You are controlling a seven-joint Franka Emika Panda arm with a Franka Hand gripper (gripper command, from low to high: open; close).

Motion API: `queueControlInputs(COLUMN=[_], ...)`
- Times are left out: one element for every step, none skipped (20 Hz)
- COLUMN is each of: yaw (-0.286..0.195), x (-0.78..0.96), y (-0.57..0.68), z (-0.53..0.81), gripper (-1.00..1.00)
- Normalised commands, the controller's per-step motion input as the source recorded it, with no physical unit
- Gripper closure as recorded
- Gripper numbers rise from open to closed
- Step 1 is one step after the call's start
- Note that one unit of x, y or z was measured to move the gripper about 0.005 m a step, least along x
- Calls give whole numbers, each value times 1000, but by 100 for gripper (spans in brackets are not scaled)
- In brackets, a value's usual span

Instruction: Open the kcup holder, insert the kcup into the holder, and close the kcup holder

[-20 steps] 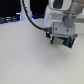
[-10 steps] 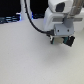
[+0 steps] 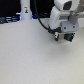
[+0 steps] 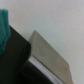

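Observation:
In the exterior view my gripper (image 3: 65, 36) hangs low over the white table (image 3: 30, 55) at the exterior view's right. A small green patch (image 3: 69, 36) shows at its tip; it may be the kcup, but the picture is too blurred to tell. The wrist view shows a teal-green shape (image 4: 4, 27) at the picture's edge, beside a black body (image 4: 15, 57) with a grey flat panel (image 4: 47, 55). I cannot tell whether that black body is the kcup holder. The jaws are not clear in either view.
A white bottle-like post (image 3: 25, 10) stands at the back towards the exterior view's left. Dark blue-black clutter (image 3: 7, 20) lies along the table's back edge. The arm's black cable (image 3: 45, 25) loops beside the wrist.
The gripper has shifted only slightly, staying low at the exterior view's right. The arm and its black cable have moved right with it; nothing else has visibly moved.

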Motion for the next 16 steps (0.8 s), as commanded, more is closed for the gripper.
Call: queueControlInputs(yaw=[60, 53, 48, 46, 42, 44, 48, 52, 59, 62, 68, 65, 65, 63, 66, 78], x=[-696, -752, -863, -923, -948, -956, -951, -944, -918, -903, -880, -855, -860, -849, -803, -770], y=[539, 543, 514, 479, 449, 424, 407, 399, 392, 396, 382, 390, 401, 411, 423, 426], z=[45, 23, 10, 2, -9, -16, -19, -17, -14, -11, -13, -12, -11, -3, 6, 12], gripper=[-100, -100, -100, -100, -100, -100, -100, -100, -100, -100, -100, -100, -100, -100, -100, -100])
